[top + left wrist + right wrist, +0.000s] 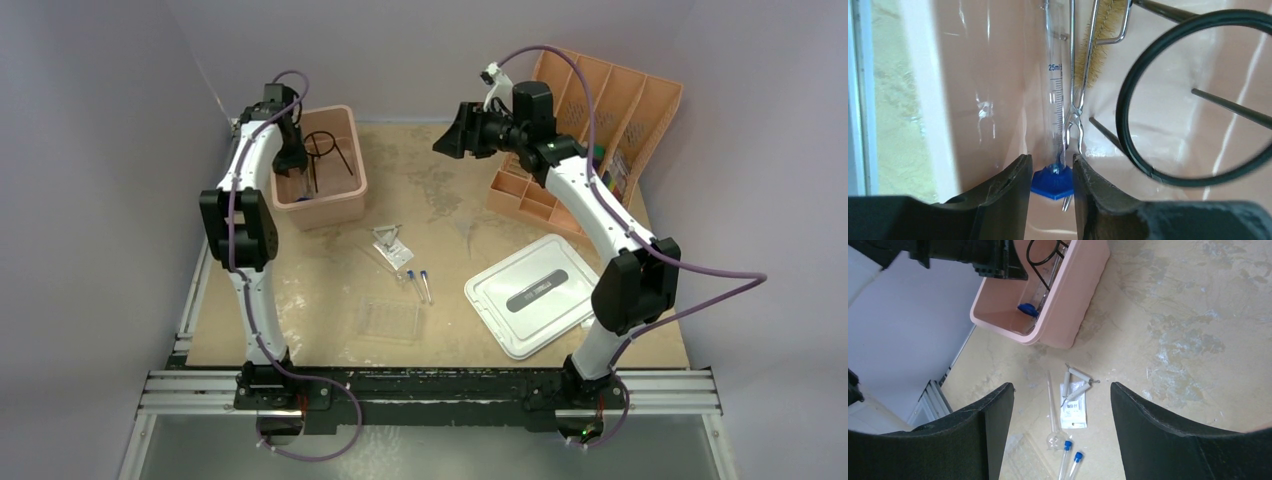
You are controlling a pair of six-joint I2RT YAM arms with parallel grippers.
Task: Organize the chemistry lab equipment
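Blue-based glass piece (1054, 100), printed "25ml" above its scale, lies in the pink bin (340, 205) beside the black wire ring (1122, 107). Left gripper (1049, 159) jaws stand partly spread near its blue base, holding nothing. Right gripper (1060, 386) jaws gape wide and empty over the scuffed tan tabletop (450, 190).

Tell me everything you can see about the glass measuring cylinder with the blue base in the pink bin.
The measuring cylinder is a thin clear glass tube with blue printed graduations and a 25 ml mark, fixed to a blue hexagonal, plastic-looking base. It looks empty and seems to lie lengthwise in the pink bin, close to one wall. Steel forceps lie right alongside it, one end near the base. The left gripper has a finger on each side of the base; whether they touch it is unclear.
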